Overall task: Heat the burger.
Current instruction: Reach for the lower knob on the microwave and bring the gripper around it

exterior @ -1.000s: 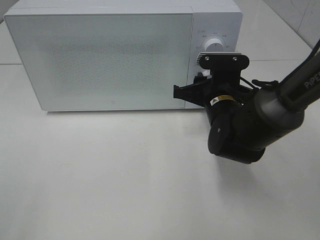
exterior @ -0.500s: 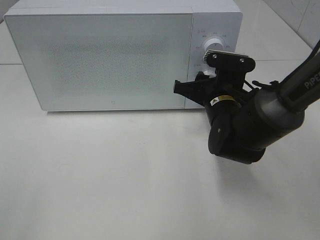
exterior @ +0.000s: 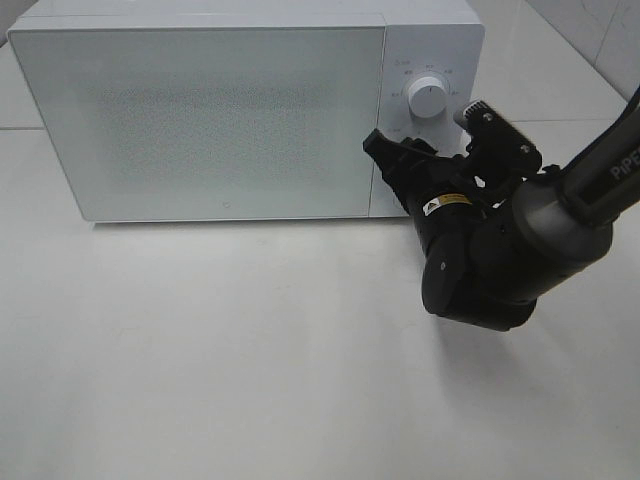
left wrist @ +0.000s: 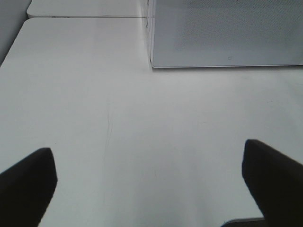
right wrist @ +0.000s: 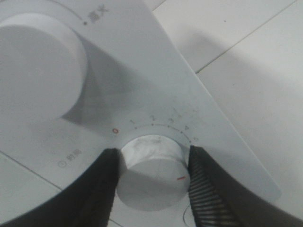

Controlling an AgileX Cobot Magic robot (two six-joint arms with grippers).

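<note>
The burger is out of view. The white microwave (exterior: 200,120) stands at the back of the table with its frosted door closed. My right gripper (right wrist: 152,185) is shut on the lower dial (right wrist: 151,158) of the control panel, one finger on each side. The dial's red mark points away from the red 0 on its scale. From above, the right gripper (exterior: 408,165) covers that dial, just below the upper dial (exterior: 427,98). My left gripper (left wrist: 149,158) hangs open over bare table, short of the microwave's front corner (left wrist: 156,64).
The larger upper dial (right wrist: 38,66) sits close beside the gripped one. The white table (exterior: 200,350) spreads in front of the microwave. The right arm's bulky wrist (exterior: 490,260) hovers by the microwave's right front corner.
The right wrist has rolled clockwise while holding the lower dial; its camera bracket swung from above the dial to its right. The left gripper has not moved.
</note>
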